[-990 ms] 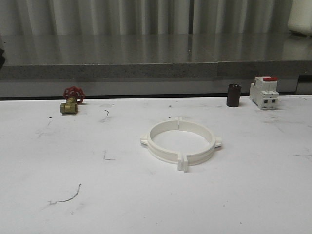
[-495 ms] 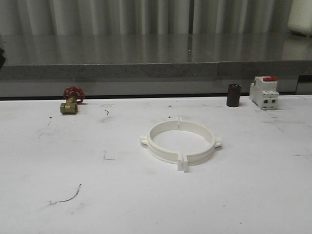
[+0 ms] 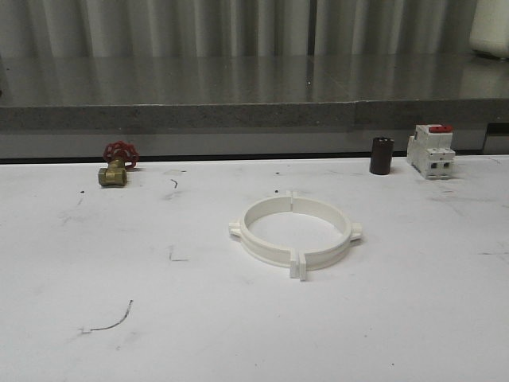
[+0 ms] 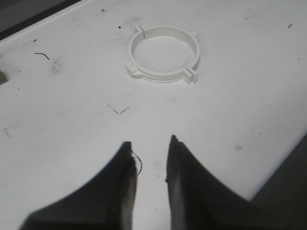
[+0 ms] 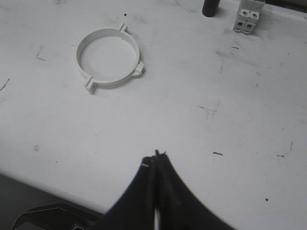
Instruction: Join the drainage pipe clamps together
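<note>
The two white drainage pipe clamps (image 3: 294,231) lie joined as one ring in the middle of the white table, lugs meeting at the near and far seams. The same ring of drainage pipe clamps (image 4: 163,54) lies well ahead of my left gripper (image 4: 149,142), which is open with nothing between its dark fingers and hovers over bare table. In the right wrist view the drainage pipe clamps (image 5: 107,58) rest far from my right gripper (image 5: 156,156), whose fingers are pressed shut on nothing near the table's front edge.
A brass valve with a red handwheel (image 3: 116,164) stands at the back left. A dark cylinder (image 3: 381,155) and a white breaker with a red top (image 3: 430,150) stand at the back right. A grey ledge (image 3: 254,111) runs behind the table.
</note>
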Robot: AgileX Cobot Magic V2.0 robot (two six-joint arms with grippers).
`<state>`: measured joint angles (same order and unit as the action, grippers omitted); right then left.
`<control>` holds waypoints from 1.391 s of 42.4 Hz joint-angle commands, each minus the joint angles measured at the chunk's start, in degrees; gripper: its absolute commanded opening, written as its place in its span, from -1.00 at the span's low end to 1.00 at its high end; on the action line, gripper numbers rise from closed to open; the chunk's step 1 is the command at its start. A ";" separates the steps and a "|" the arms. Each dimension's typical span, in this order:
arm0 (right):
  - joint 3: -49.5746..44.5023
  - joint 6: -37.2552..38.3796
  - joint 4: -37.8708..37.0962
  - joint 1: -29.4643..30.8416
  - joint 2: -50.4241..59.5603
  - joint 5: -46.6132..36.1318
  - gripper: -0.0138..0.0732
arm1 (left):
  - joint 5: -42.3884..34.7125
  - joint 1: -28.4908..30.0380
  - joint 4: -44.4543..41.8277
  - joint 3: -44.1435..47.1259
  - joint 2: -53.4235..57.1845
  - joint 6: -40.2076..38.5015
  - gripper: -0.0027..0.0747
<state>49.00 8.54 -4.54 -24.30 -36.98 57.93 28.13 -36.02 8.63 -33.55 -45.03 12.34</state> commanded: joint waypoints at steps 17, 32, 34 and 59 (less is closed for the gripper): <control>1.29 -0.57 -0.28 -0.06 0.14 -3.66 -0.84 | -3.94 0.20 0.42 -1.55 0.35 0.01 -0.98; 1.29 -0.57 -0.28 -0.06 0.14 -3.66 -0.84 | -20.26 12.61 -0.14 12.81 14.46 0.01 -0.98; 1.29 -0.57 -0.28 -0.06 0.14 -3.66 -0.84 | -23.60 15.08 -0.14 15.70 17.10 0.01 -0.98; 1.29 -0.57 -0.28 -0.06 0.14 -3.66 -0.84 | -26.38 30.79 2.63 35.07 45.76 0.01 -0.98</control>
<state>49.00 8.50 -4.54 -24.30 -36.87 57.80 3.75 -5.38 10.65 0.28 -0.82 12.34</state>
